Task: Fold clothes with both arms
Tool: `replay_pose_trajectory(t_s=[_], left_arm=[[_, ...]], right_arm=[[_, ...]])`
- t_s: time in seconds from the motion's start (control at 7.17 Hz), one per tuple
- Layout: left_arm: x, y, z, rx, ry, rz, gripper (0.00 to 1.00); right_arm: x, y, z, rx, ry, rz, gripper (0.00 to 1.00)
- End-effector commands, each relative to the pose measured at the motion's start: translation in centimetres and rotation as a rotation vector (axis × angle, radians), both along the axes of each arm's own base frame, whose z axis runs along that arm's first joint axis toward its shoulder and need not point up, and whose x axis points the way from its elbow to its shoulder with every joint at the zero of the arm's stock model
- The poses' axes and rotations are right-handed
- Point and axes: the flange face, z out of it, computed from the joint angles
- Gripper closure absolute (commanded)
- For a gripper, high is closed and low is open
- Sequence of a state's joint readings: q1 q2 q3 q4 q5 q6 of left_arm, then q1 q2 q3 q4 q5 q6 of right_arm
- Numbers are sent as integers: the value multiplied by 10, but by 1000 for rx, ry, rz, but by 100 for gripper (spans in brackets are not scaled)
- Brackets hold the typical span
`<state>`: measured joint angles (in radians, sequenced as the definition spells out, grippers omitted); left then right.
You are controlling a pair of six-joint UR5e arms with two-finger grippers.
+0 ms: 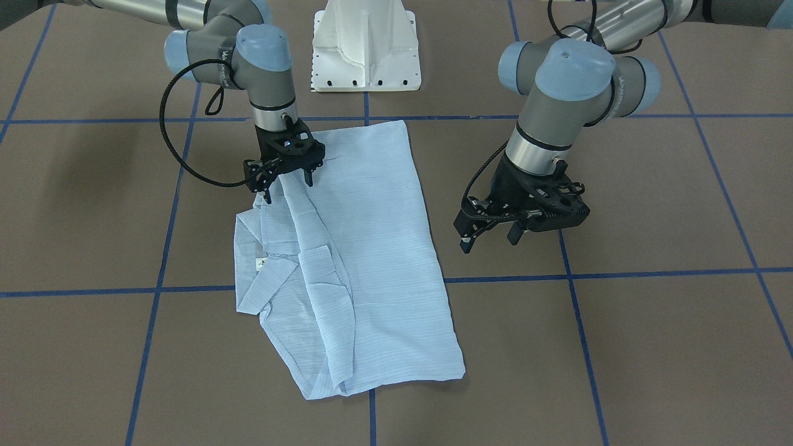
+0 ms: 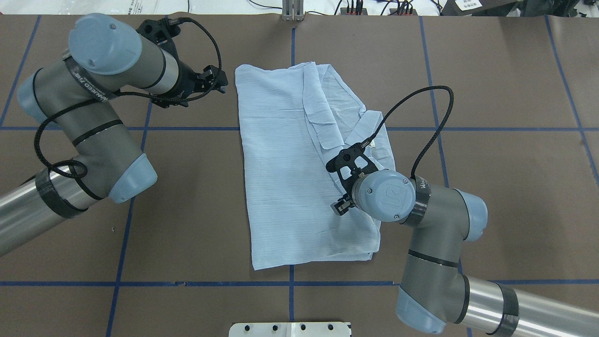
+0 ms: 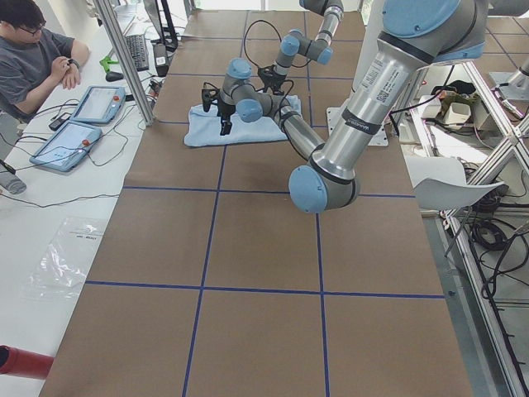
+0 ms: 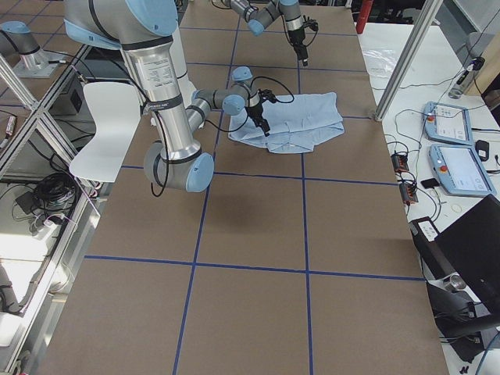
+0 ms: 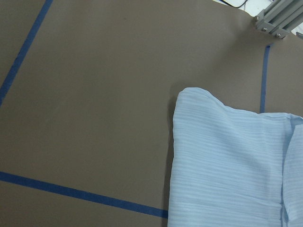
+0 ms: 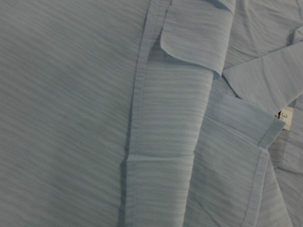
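Pale-blue, finely striped button-up shirt point(image 1: 372, 248) lies on the brown, blue-taped counter point(image 1: 650, 322), folded lengthwise into a rough rectangle with its pointed collar point(image 1: 266, 288) exposed. Jaws of the grey tubular right arm point(image 1: 248, 80) stand spread directly over the shirt's layered edge, the collar just beyond them; contact with the cloth cannot be judged. Jaws of the grey tubular left arm point(image 1: 557, 118) hang spread and empty, the shirt just beside them. Step in hand, by judgement: taking hold for a crosswise fold. Next, both jaws probably must close on one end's corners and travel together.
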<state>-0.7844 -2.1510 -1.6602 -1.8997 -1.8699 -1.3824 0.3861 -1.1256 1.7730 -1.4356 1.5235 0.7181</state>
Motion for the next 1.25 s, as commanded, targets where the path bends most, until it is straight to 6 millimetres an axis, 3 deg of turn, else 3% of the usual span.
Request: replay_pose_trajectory(t_s=[0.0,0.28,0.42,0.84,1.12], left_arm=[[0,0,-2,2,5,-1,0],[-1,1,-3,0,8,-3,0],[-1,2,-4,0,10,-4,0],[-1,2,-5,1,11,-4,0],[0,2,-3,-4,10,-4,0]], right_arm=[[-2,2,4,-7,12,-6,0],[7,-8,4,-13,15,4,0],[6,-8,20,-20,54,5,0],[9,-12,21,-6,66,-11,0],[28,-31,35,-4,92,6,0]])
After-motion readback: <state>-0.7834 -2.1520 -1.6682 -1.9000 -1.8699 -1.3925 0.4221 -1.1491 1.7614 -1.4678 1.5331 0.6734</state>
